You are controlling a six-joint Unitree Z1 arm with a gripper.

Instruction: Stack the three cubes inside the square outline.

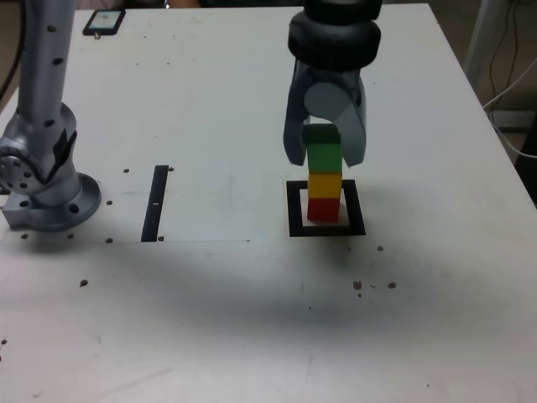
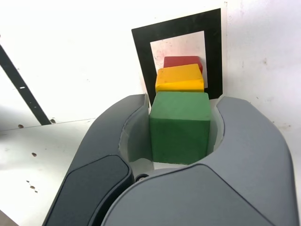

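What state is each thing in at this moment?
Red cube: bottom of the stack, inside the outline.
Yellow cube: stacked on the red one, slightly askew.
Green cube: top of the stack, between the jaws.
Square outline: flat on the table, holding the stack.
End effector: around the green cube; grip contact cannot be told.
Black strip: flat, untouched.

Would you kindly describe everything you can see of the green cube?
The green cube is a small, matte, plain-faced block of solid colour. It sits upright on top of the stack, resting on the yellow cube, which rests on the red cube inside the square outline. The end effector straddles it, a finger close on either side; whether they press on it cannot be told.
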